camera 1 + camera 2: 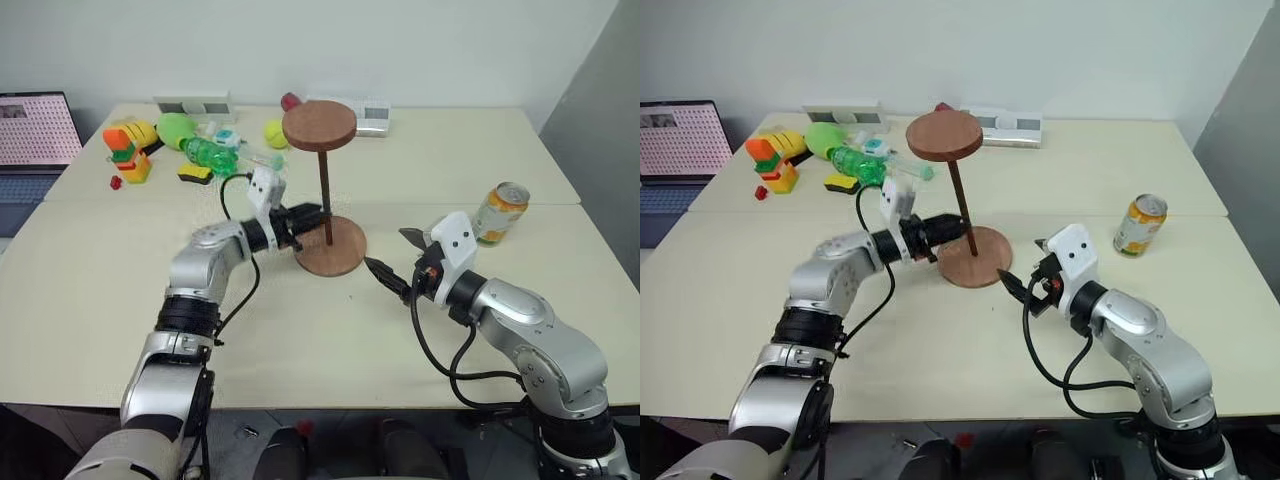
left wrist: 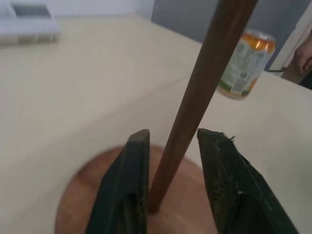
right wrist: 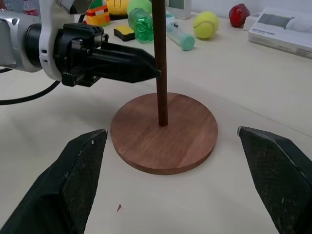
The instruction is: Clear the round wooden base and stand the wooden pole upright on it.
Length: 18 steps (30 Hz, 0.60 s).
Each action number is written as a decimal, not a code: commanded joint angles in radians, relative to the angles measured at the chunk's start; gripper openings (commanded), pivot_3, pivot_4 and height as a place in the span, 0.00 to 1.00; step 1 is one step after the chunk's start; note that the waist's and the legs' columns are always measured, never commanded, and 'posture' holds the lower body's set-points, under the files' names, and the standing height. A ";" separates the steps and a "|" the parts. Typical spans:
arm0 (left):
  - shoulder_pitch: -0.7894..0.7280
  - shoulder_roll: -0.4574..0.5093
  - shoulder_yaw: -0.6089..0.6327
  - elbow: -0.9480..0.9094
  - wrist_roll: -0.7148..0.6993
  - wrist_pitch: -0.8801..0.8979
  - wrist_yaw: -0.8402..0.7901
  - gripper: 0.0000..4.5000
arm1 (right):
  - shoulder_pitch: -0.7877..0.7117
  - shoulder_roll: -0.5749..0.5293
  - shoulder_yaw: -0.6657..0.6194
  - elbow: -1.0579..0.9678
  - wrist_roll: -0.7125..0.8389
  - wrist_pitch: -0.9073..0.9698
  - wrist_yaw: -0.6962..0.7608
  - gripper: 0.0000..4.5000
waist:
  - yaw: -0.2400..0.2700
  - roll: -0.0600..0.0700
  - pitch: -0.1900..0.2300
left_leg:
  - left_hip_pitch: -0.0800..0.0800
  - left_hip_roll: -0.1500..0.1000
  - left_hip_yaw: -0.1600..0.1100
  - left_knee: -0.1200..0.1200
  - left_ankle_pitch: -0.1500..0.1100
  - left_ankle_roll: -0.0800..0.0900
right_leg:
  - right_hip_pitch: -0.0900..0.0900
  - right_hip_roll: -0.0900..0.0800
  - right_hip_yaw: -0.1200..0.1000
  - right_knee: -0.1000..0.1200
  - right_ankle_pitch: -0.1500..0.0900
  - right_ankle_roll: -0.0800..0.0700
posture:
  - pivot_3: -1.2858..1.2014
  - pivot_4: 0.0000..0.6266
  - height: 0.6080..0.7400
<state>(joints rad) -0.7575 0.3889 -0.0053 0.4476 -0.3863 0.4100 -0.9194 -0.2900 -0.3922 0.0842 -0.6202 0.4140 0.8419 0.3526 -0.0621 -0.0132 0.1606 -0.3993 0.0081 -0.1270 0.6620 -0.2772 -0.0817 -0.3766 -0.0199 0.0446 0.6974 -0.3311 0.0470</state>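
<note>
The round wooden base point(image 1: 347, 256) lies flat at the table's middle. The wooden pole point(image 1: 325, 190) stands upright in its centre hole, with the small disc point(image 1: 319, 126) on top. My left gripper point(image 1: 318, 218) reaches in level from the left, and its fingers point(image 2: 134, 165) flank the pole's lower part. They are open, and a gap shows between one finger and the rod. My right gripper point(image 1: 388, 250) hovers just right of the base, open wide with nothing in it.
An orange drink can point(image 1: 500, 212) stands right of the base. Toys crowd the back left: a green bottle point(image 1: 210, 155), a tennis ball point(image 1: 275, 133) and coloured blocks point(image 1: 130, 150). A white box point(image 1: 368, 116) sits at the back, and a laptop point(image 1: 35, 130) at far left.
</note>
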 commanded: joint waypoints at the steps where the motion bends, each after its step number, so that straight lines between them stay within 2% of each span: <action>1: -0.018 0.033 0.005 -0.086 -0.007 0.024 -0.034 0.60 | -0.013 0.001 0.002 -0.014 -0.001 -0.020 0.008 1.00 | 0.002 0.000 0.000 | 0.000 0.000 0.000 0.000 0.000 0.000 | 0.000 0.000 0.000 -0.001 0.000 0.000 | 0.52 0.24 1.00; 2: -0.011 0.041 0.002 -0.099 -0.006 0.031 -0.041 0.62 | -0.012 0.001 0.001 -0.013 0.000 -0.021 0.009 1.00 | 0.003 0.000 0.000 | 0.000 0.000 0.000 0.000 0.000 0.000 | 0.000 0.000 0.000 -0.001 0.000 0.000 | 0.52 0.24 1.00; 4: 0.026 0.096 -0.022 -0.154 0.008 0.048 -0.091 0.72 | -0.013 -0.003 0.001 -0.004 0.007 -0.020 0.021 1.00 | 0.003 0.000 0.000 | 0.000 0.000 0.000 -0.001 0.000 0.000 | 0.001 0.000 0.000 -0.001 0.000 0.000 | 0.52 0.24 1.00; 8: 0.084 0.250 -0.050 -0.244 0.034 0.083 -0.188 0.92 | -0.023 -0.039 -0.007 0.029 0.031 -0.016 0.086 1.00 | -0.013 0.001 0.000 | 0.002 0.001 0.001 -0.002 0.000 0.000 | 0.000 0.001 0.001 0.000 0.000 -0.001 | 0.52 0.24 1.00; 10: 0.109 0.339 -0.034 -0.274 0.031 0.104 -0.233 0.99 | -0.042 -0.093 -0.027 0.070 0.040 -0.028 0.152 1.00 | -0.015 0.001 0.001 | 0.002 0.001 0.000 -0.002 -0.001 0.001 | 0.000 0.001 0.001 0.000 -0.001 -0.001 | 0.52 0.24 1.00; 13: 0.152 0.446 -0.001 -0.298 0.036 0.115 -0.266 0.99 | -0.068 -0.176 -0.054 0.139 0.049 -0.050 0.248 1.00 | -0.016 0.002 0.002 | 0.001 0.001 0.000 -0.001 -0.002 0.004 | 0.001 0.001 0.000 0.000 -0.001 -0.001 | 0.52 0.24 1.00; 18: 0.244 0.546 0.054 -0.350 0.031 0.113 -0.267 0.99 | -0.117 -0.243 -0.062 0.253 0.055 -0.097 0.351 1.00 | -0.014 0.002 0.003 | 0.002 0.001 0.000 -0.002 -0.002 0.004 | 0.002 0.000 -0.001 -0.001 -0.001 -0.001 | 0.52 0.24 1.00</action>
<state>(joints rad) -0.5319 0.9076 0.0072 0.1516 -0.3397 0.5185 -1.1770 -0.3779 -0.6185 0.0392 -0.3866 0.4562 0.7860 0.6522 -0.0761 -0.0112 0.1634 -0.3975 0.0094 -0.1270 0.6603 -0.2794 -0.0777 -0.3749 -0.0193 0.0445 0.6963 -0.3318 0.0459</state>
